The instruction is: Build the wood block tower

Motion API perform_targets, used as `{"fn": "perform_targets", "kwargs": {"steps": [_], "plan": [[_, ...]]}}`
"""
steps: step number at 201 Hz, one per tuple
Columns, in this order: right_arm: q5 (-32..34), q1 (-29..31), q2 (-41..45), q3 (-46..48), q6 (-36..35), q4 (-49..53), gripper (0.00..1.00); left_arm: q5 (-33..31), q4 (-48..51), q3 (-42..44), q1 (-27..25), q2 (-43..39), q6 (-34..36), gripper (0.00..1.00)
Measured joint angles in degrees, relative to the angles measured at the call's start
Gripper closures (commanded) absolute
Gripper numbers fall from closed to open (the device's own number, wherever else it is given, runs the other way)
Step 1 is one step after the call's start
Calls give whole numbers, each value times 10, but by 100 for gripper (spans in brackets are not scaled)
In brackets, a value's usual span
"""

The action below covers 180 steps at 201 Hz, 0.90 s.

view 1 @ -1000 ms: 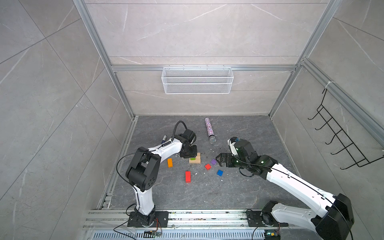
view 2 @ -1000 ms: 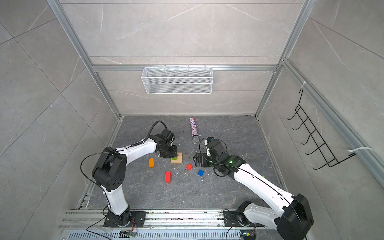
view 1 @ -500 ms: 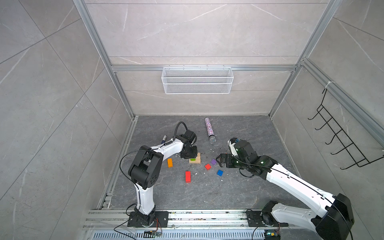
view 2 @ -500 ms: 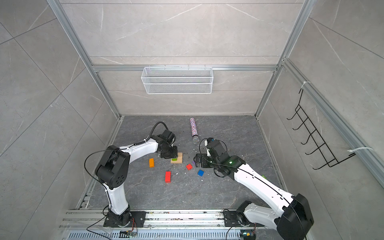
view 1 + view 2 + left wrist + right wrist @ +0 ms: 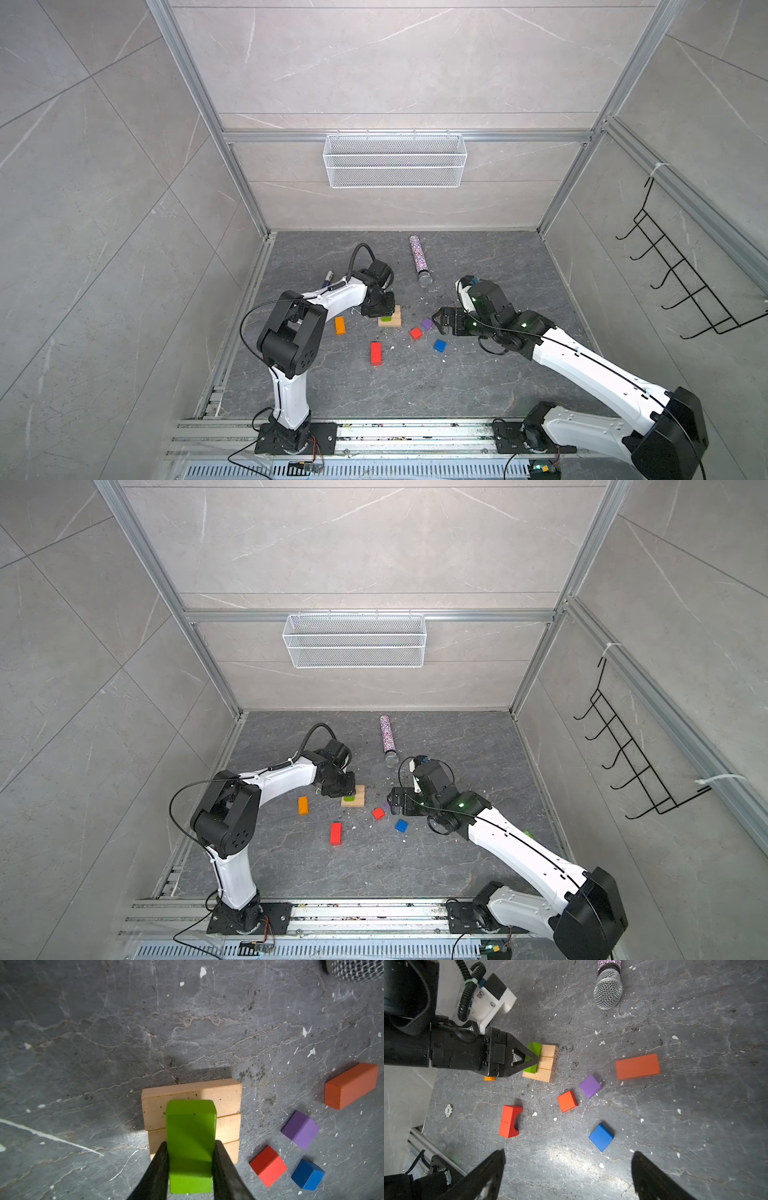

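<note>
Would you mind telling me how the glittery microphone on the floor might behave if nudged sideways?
The microphone would probably roll, since its round body lies on its side. Its wider mesh head may make it curve rather than roll straight. It looks rigid, so bending seems unlikely.

Oblong block (image 5: 190, 1136) atop plank base (image 5: 226, 1095)

I am looking down at a dark grey, veined stone floor (image 5: 374, 395) flecked with white chips (image 5: 601, 1043). Three tan blocks (image 5: 226, 1095) lie flat on it, side by side and touching. Scattered near them, each apart from the others, I see an orange oblong (image 5: 340, 325), a red arch block (image 5: 375, 353), a red cube (image 5: 416, 333), a purple cube (image 5: 427, 323) and a blue cube (image 5: 440, 345). A rust-orange oblong (image 5: 637, 1066) lies near the purple cube, and a glittery microphone (image 5: 419, 259) lies nearer the back wall.
</note>
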<state>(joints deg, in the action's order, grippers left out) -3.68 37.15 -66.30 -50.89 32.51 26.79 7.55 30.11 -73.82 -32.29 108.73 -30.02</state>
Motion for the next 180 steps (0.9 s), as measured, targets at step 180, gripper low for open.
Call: {"fn": "perform_targets", "kwargs": {"steps": [180], "plan": [[32, 0, -4, 0, 14, 4, 4, 4, -1, 0, 0, -12, -11, 50]]}}
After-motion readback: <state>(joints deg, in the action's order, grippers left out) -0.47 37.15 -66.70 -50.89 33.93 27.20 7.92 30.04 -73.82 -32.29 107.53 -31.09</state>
